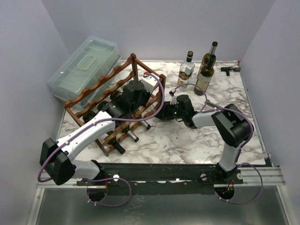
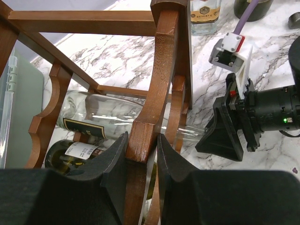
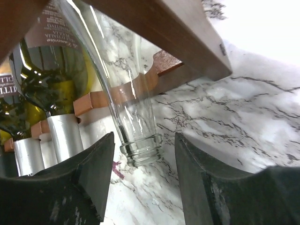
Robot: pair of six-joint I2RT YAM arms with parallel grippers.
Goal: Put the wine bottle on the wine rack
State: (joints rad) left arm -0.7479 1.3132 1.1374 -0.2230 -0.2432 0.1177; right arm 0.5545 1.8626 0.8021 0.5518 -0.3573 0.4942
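Left claw (image 2: pixel 142 149) clamps a rail of the wine rack (image 2: pixel 157 70) on the worktop's (image 1: pixel 187 140) left; right claw (image 3: pixel 143 157) stands open astride the mouth of the clear wine bottle (image 3: pixel 124 103), which lies in the rack, neck poking right. A straight, gentle push should seat it. The right wrist view shows fingers (image 3: pixel 93 183) clear of glass.

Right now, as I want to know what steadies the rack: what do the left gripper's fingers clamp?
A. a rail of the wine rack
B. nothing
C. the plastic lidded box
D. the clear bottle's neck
A: the left wrist view shows the left gripper with one finger against each side of a scalloped rail of the wine rack.
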